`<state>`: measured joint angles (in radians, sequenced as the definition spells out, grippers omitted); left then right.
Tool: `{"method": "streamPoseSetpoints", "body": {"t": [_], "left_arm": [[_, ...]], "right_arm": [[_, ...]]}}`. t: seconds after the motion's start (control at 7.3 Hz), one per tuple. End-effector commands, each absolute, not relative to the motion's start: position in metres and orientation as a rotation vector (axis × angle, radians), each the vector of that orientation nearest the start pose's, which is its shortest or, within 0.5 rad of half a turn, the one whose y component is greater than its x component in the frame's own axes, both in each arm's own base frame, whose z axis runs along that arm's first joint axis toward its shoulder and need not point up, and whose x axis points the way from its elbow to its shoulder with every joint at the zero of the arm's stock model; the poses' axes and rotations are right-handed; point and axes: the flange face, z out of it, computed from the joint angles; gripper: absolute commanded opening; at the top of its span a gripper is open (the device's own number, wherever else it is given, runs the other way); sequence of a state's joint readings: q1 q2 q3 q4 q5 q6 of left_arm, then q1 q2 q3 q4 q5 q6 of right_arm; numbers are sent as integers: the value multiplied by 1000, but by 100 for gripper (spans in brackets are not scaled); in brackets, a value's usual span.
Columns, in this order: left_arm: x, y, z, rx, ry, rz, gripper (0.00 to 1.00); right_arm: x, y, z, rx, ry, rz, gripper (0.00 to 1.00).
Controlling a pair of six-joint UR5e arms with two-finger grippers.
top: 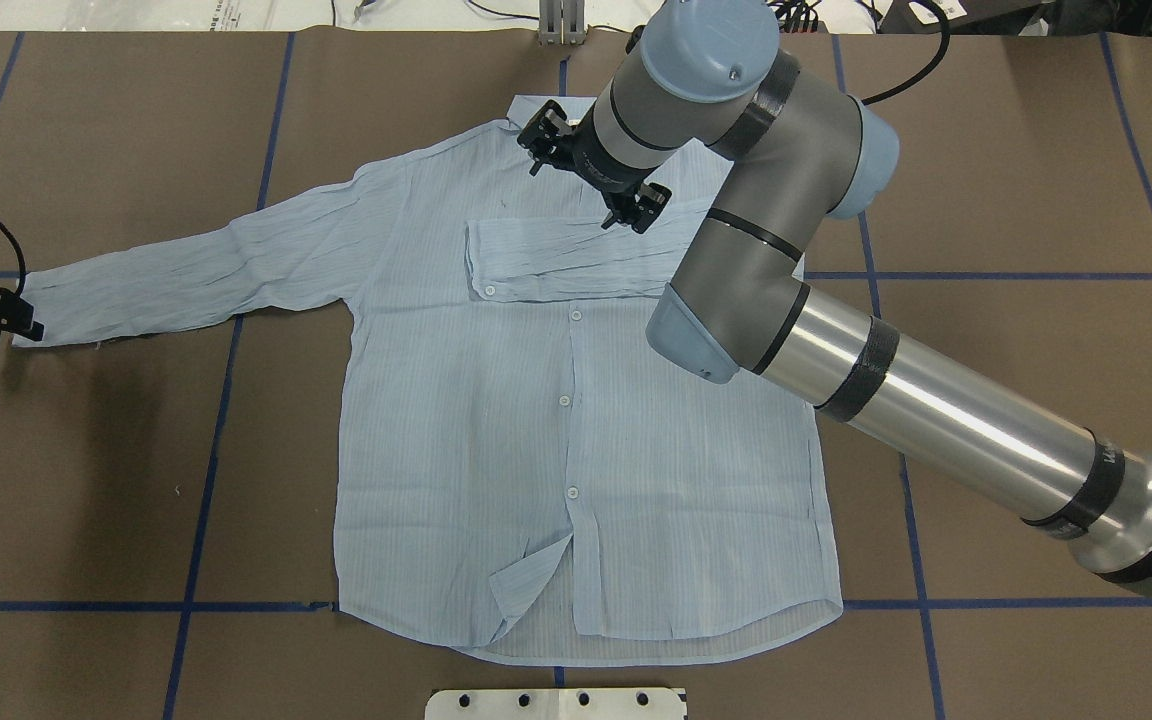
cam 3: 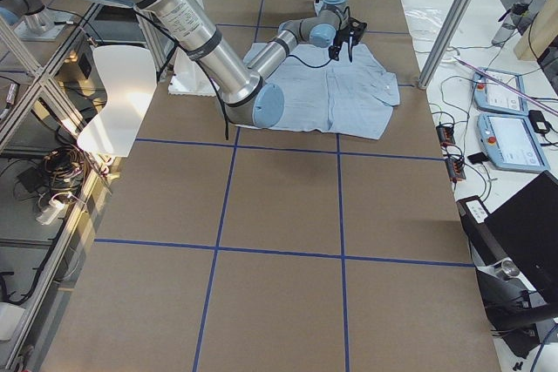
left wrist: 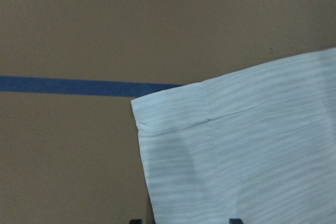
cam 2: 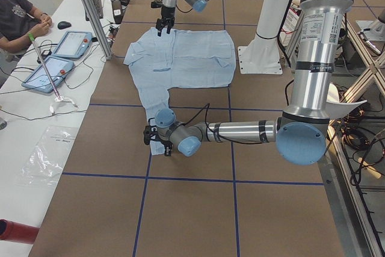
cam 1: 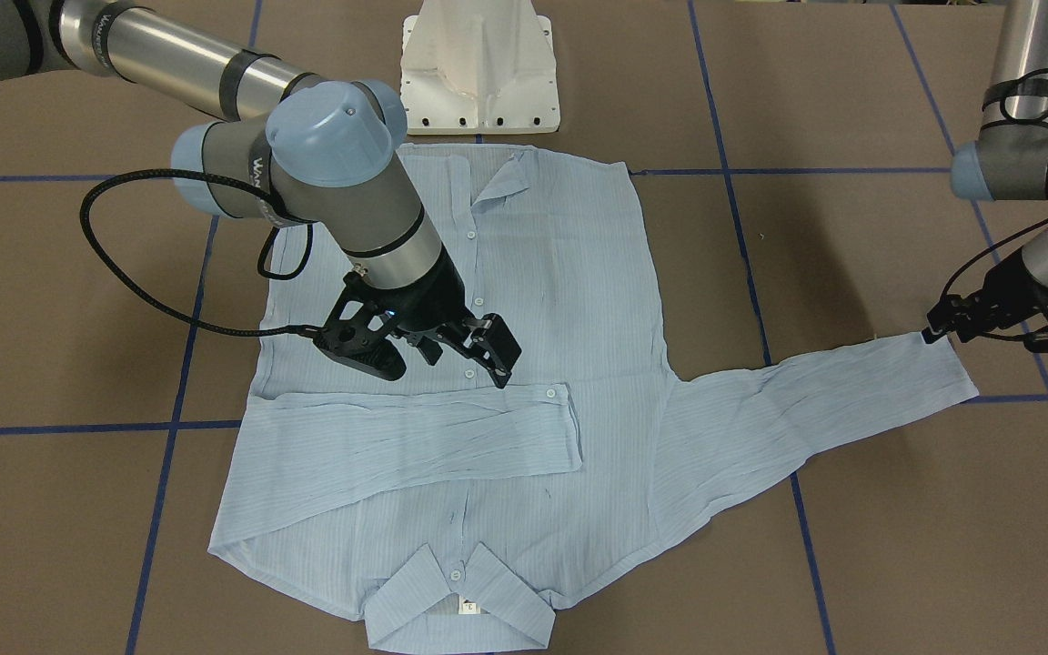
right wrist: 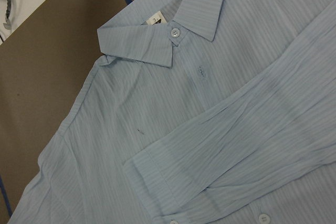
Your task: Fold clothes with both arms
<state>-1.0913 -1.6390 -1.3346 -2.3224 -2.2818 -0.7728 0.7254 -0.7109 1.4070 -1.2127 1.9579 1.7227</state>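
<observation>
The left gripper stood at the cuff of the outstretched sleeve, jaws fairly wide. In its wrist view the two fingertips showed apart at the bottom edge with the cuff's corner lying between them, so it looked placed around the cloth but not yet closed on it. In the overhead view that sleeve ran from the cuff at 9 o'clock toward 3, rising slightly to the shoulder. Its long axis lay across the desk, pointing away from the left gripper into the shirt. The shirt lay flat and buttoned, collar at 12 and hem at 6. The other sleeve was already folded across the chest. The right gripper hovered over that folded sleeve near the collar, spread wide and holding nothing, well apart from the free cuff. By my judgement the left arm was plainly the nearer one, and the coming move would be to pinch the cuff and carry it toward 3 o'clock over the chest.
</observation>
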Motion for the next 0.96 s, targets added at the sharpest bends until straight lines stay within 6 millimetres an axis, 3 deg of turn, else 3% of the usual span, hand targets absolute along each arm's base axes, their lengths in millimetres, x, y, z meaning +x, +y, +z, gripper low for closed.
{"method": "streamPoseSetpoints", "body": {"t": [0.0,0.14,0.41,0.55,0.68,0.82], "left_arm": [[186,-506,669,39,878,-73,14],[185,-504,678,30,866,-80,1],[185,-505,670,27,882,-89,0],[187,-507,650,53,902,-76,0],[189,-506,612,64,949,-50,0],[196,-516,564,50,996,-95,0]], "right_arm": [[-495,-573,146,-41,-1115,587,99],[-492,-573,143,-37,-1119,588,99],[-479,-583,146,-40,-1106,607,99],[-470,-589,147,-58,-1103,609,99],[-464,-592,153,-68,-1101,613,99],[-445,-593,179,-72,-1088,623,99]]}}
